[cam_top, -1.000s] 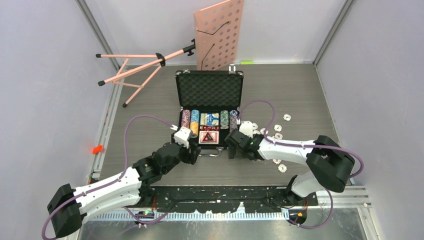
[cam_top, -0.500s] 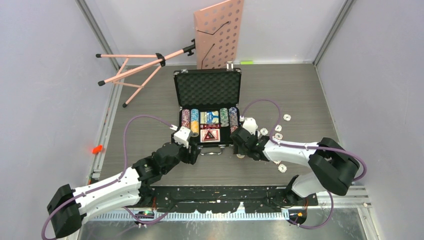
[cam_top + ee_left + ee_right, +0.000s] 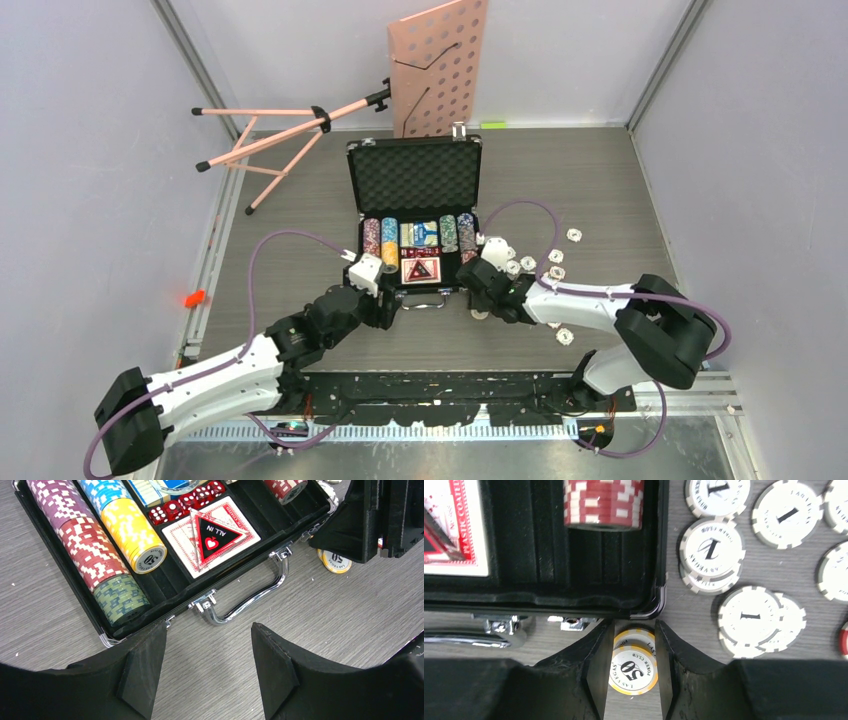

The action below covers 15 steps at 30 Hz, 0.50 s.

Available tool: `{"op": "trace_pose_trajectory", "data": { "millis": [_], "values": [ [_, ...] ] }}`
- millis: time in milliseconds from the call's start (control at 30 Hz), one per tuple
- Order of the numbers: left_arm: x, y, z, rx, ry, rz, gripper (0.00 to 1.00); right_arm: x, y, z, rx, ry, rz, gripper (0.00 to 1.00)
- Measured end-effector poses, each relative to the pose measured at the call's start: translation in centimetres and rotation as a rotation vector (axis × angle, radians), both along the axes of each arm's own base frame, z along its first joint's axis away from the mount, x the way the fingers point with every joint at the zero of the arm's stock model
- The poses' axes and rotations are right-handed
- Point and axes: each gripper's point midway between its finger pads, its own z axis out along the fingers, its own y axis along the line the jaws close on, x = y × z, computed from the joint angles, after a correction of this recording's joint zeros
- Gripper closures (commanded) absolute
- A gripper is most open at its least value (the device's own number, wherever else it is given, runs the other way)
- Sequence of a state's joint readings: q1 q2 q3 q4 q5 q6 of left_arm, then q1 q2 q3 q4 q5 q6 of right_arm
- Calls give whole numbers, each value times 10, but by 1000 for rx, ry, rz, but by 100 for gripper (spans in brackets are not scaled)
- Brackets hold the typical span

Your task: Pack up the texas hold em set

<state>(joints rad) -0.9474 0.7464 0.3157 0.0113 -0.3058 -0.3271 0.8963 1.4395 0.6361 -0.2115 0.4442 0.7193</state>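
The right tool had been moved just off the case's near right corner and closed onto two stacked yellow 50 chips on the worktop, readying them for packing, while the left tool was held apart.

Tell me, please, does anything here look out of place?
Yes: white chips lie scattered on the table right of the open case, not inside it; the right gripper pinches a 50 chip beside its corner.
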Motion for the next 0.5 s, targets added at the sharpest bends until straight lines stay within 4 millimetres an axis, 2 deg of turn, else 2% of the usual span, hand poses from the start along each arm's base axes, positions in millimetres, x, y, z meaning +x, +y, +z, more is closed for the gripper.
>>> {"op": "trace_pose_trajectory", "data": {
  "millis": [133,400,467,500],
  "values": [
    [0,0,-2,4,4,-3,35,-12,6,1,26,29,2,59],
    [-1,-2,-4,10,13,-11,35,-50,12,1,34,119,32,58],
    [-2,-2,-5,11,15,-12,35,-55,11,0,23,140,34,54],
    [-2,-2,-5,11,15,-13,35,-57,10,1,14,150,34,48]
  ]
}}
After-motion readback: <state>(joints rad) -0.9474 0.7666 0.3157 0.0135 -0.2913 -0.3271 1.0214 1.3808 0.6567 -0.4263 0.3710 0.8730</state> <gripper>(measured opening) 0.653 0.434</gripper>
